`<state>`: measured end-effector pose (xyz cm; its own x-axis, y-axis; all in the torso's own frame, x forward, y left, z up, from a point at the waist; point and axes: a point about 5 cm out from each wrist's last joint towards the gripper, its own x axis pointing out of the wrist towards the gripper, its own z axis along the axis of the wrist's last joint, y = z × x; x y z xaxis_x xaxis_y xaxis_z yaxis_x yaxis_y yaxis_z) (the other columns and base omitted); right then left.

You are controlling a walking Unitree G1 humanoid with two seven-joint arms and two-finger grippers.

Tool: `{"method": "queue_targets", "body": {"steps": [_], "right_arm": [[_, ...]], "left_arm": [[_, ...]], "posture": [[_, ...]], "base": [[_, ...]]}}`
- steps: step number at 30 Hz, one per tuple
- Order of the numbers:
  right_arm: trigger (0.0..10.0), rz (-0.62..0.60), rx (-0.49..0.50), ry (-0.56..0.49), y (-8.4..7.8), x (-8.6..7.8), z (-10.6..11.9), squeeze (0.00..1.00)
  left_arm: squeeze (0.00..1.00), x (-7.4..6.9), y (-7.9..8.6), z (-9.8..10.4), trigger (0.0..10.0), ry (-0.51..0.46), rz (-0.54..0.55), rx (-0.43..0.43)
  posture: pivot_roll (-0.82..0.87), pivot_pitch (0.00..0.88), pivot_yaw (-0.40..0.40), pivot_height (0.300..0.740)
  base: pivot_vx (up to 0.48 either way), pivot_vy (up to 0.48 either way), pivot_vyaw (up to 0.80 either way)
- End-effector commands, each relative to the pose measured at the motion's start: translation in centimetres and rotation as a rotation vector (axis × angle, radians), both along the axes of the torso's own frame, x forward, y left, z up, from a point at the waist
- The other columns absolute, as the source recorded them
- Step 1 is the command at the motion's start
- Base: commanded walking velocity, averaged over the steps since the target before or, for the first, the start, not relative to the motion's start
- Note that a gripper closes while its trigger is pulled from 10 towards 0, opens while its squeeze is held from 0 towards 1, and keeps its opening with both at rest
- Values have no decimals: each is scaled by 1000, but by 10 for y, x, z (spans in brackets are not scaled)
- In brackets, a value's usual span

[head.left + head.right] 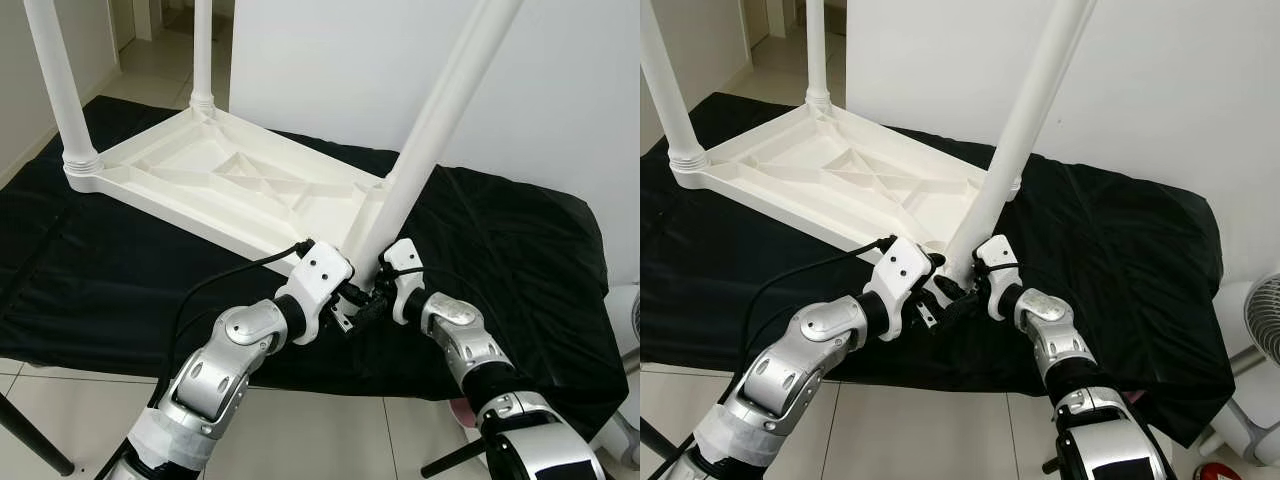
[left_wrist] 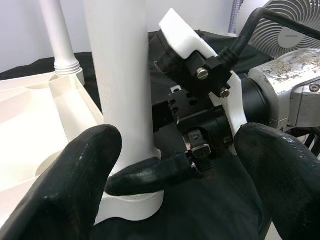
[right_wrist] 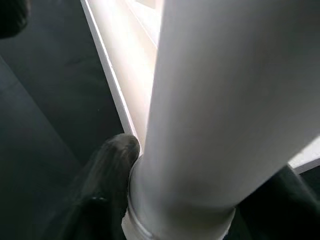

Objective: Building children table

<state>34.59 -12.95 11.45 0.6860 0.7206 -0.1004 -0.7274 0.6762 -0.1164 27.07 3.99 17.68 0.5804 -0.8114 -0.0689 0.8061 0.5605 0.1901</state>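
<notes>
Left eye view: upside-down white kids' table (image 1: 215,180) lies on a black cloth (image 1: 520,260), and the near leg (image 1: 430,130) leans at its corner. Left pincer (image 1: 352,305) and right pincer (image 1: 378,290) meet at its base.

Left wrist view: fingers (image 2: 75,175) spread wide, leg between them.

Right wrist view: fingers (image 3: 107,170) either side of the leg, pretty much clamped on.

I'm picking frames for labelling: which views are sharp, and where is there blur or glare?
Both eye views: sharp, evenly lit. Left wrist view: the white leg is clear, the near black fingers soft. Right wrist view: the leg is blurred, the tabletop edge washed out.
</notes>
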Motion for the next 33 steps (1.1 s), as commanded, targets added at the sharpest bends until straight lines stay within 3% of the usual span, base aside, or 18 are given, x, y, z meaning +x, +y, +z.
{"method": "queue_targets", "body": {"steps": [1, 12, 13, 15, 16, 23, 25, 28, 31, 33], "right_arm": [[0, 20, -24, 42, -2, -3, -9, 0], [0, -51, 22, 41, -17, -5, -14, 0], [5490, -79, 38, 41, -20, -6, -14, 0], [5490, -79, 38, 41, -20, -6, -14, 0], [10000, -97, 55, 38, -22, -6, -14, 0], [10000, -224, 134, -6, -21, -13, -14, 0], [10000, -352, 154, -43, -17, -15, -13, 0], [10000, -405, 162, -57, -15, -16, -13, 0], [10000, -637, 240, 7, 2, -24, -13, 0], [10000, -697, 245, 27, 3, -25, -13, 0]], "left_arm": [[0, 1, -3, 0, 10000, -1, 5, 7], [0, -3, -3, -3, 10000, 13, -12, 15], [0, -4, -3, -4, 10000, 15, -14, 18], [0, -4, -3, -4, 10000, 15, -14, 18], [0, -5, -2, -5, 10000, 17, -16, 20], [0, -6, -1, -7, 10000, 23, -15, 27], [0, -5, -1, -7, 10000, 21, -12, 27], [0, -5, -1, -7, 10000, 20, -12, 27], [0, -6, 0, -8, 10000, 21, -16, 39], [0, -6, 0, -9, 10000, 21, -17, 40]], "posture": [[82, 0, -192, 740], [71, 0, -182, 740], [71, 0, -182, 740], [71, 0, -182, 740], [70, 0, -183, 740], [72, 0, -190, 740], [70, 0, -191, 740], [70, 0, -191, 740], [65, 0, -190, 740], [64, 0, -189, 740]], "base": [[0, 0, 0], [0, 0, 0], [0, 0, 0], [0, 0, 0], [0, 0, 0], [0, 0, 0], [0, 0, 0], [0, 0, 0], [0, 0, 0], [0, 0, 0]]}}
